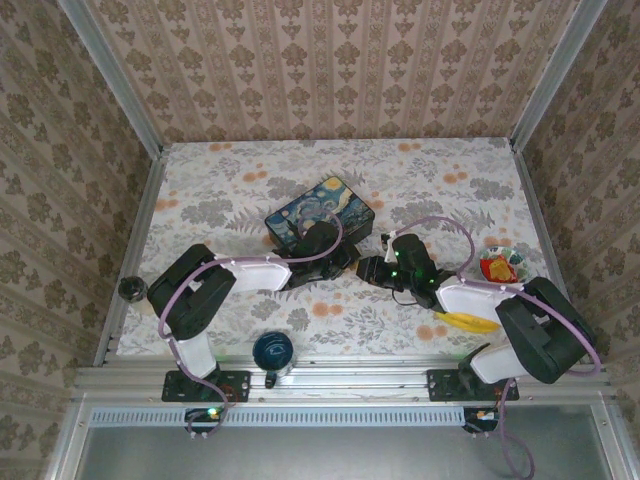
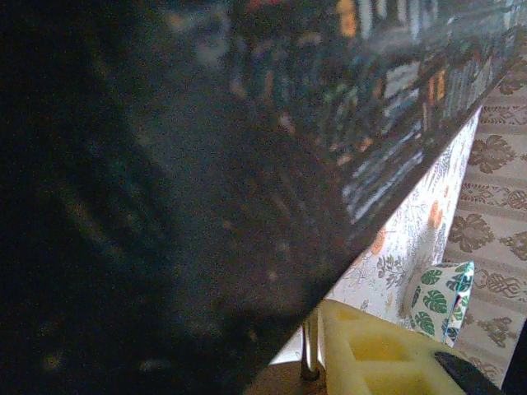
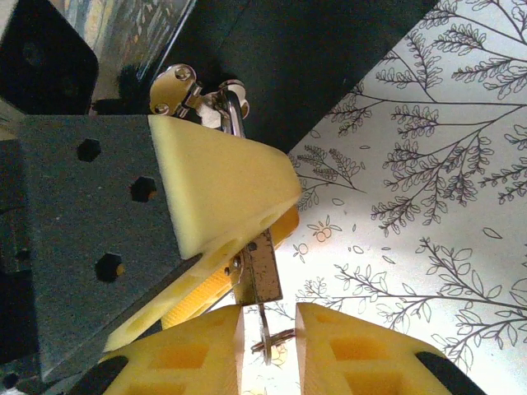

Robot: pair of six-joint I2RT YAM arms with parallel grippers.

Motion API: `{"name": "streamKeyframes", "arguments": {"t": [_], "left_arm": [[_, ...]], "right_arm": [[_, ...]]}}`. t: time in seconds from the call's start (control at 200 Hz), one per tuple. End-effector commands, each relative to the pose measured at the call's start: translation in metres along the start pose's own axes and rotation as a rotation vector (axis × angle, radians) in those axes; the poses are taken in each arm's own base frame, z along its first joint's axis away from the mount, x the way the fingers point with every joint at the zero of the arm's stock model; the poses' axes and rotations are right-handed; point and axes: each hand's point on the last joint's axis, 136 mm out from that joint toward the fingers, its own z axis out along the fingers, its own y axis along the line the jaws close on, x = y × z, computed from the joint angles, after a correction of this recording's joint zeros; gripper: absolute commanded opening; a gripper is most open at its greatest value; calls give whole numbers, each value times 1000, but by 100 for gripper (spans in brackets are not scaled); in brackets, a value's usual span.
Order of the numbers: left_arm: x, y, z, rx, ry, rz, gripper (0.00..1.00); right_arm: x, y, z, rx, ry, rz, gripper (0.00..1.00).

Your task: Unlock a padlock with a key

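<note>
The small brass padlock is pinched between the yellow foam pads of my left gripper, just off the front corner of the Starry Night tin. In the left wrist view, its silvery shackle rises beside one pad. The thin key sticks out of the padlock's underside, with a small wire ring at its end. My right gripper stands open around the key, a pad on either side with gaps showing. In the top view, the right gripper faces the left one.
The tin's own metal latch sits just behind the left pads. A leaf-print bowl lies further off. A dark blue mug, a yellow object, a colourful dish and a small black knob lie around the arms.
</note>
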Motion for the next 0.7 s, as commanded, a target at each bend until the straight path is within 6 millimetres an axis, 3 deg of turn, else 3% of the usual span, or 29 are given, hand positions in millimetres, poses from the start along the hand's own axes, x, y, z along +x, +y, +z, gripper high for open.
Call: {"name": "streamKeyframes", "arguments": {"t": [0.0,0.32,0.695], "left_arm": [[25,16,6,-27,122,-81,0],[27,13,7,-15,129,-71,0],[29,5,6,13,136,-63,0]], "right_arm": [[-4,1,2,5,-18,23,22],[-3,-6,9,-71,-48,264,0],[-6,-5,24,-277,-80,624,0]]}}
